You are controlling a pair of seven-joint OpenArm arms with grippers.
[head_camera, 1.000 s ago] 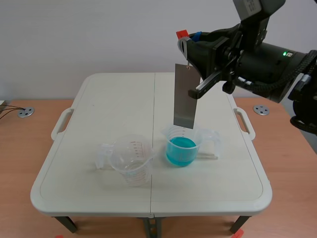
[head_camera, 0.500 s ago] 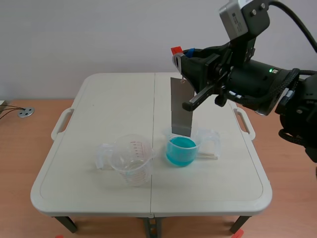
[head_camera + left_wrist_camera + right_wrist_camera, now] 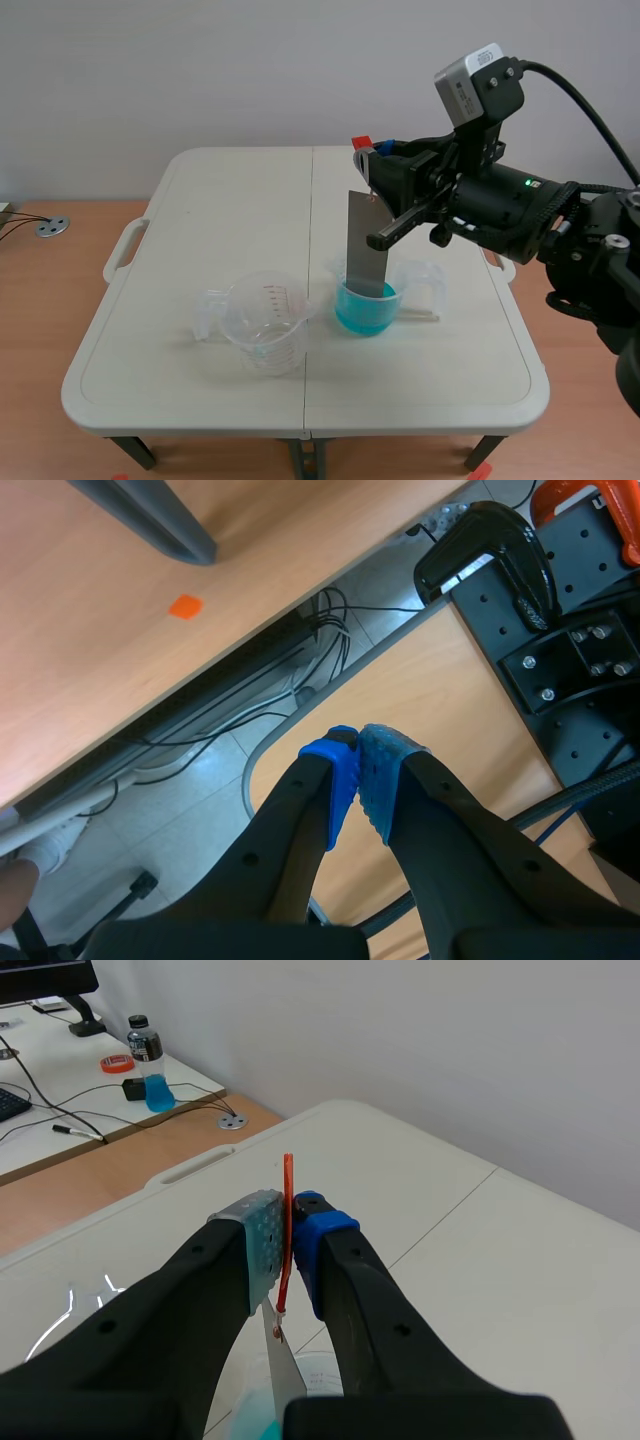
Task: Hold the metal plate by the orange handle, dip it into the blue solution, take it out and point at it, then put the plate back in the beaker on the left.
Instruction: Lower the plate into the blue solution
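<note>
I'm seeing the right gripper (image 3: 289,1245) pinching the thin orange handle (image 3: 288,1175) between its pads, at the scene's upper centre. The metal plate (image 3: 366,245), a flat dull-grey rectangle, is hanging nearly upright from it, its lower edge sitting inside the beaker of blue solution (image 3: 365,310) just right of centre. The empty beaker (image 3: 263,325) is standing beside it, left of centre. The left gripper (image 3: 358,775) is resting pressed together, holding nothing.

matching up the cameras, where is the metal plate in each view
Scene view: metal plate hangs mid-table from the right gripper, lower end in the blue-solution beaker.
Left wrist view: not in it.
Right wrist view: only its top corner shows, under the orange handle pinched in the gripper.
Shared landmark: the orange handle.
</note>
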